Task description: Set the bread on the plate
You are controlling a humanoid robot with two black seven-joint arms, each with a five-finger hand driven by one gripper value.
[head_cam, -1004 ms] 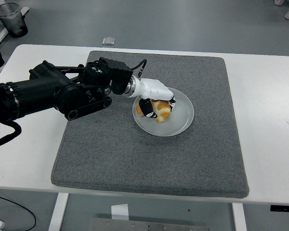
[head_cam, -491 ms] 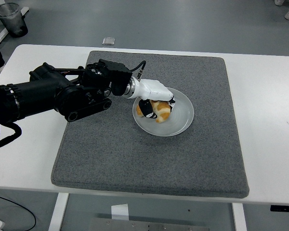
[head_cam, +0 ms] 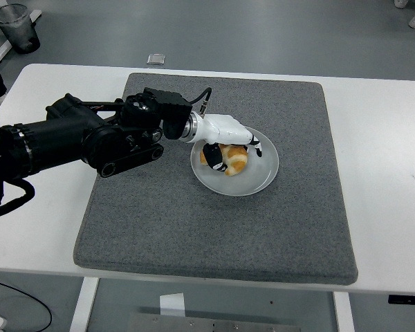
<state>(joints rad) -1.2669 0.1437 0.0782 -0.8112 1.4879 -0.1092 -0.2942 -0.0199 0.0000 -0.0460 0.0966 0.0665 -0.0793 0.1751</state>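
A golden-brown piece of bread (head_cam: 232, 161) lies in the grey round plate (head_cam: 263, 173) on the dark grey mat. My left hand (head_cam: 233, 148), white with black fingertips, hovers just over the bread's far side. Its fingers (head_cam: 256, 146) are spread out toward the right and its thumb (head_cam: 211, 151) sits beside the bread's left end. The hand holds nothing. The black left arm reaches in from the left edge. The right arm is out of view.
The dark grey mat (head_cam: 214, 221) covers the middle of the white table (head_cam: 387, 173). A dark see-through waste bin and a small grey object (head_cam: 155, 59) sit on the floor beyond the table's far edge.
My left hand's fingers have uncurled from the bread and spread to the right. The bread now rests in the plate and shows more fully. The arm has barely moved.
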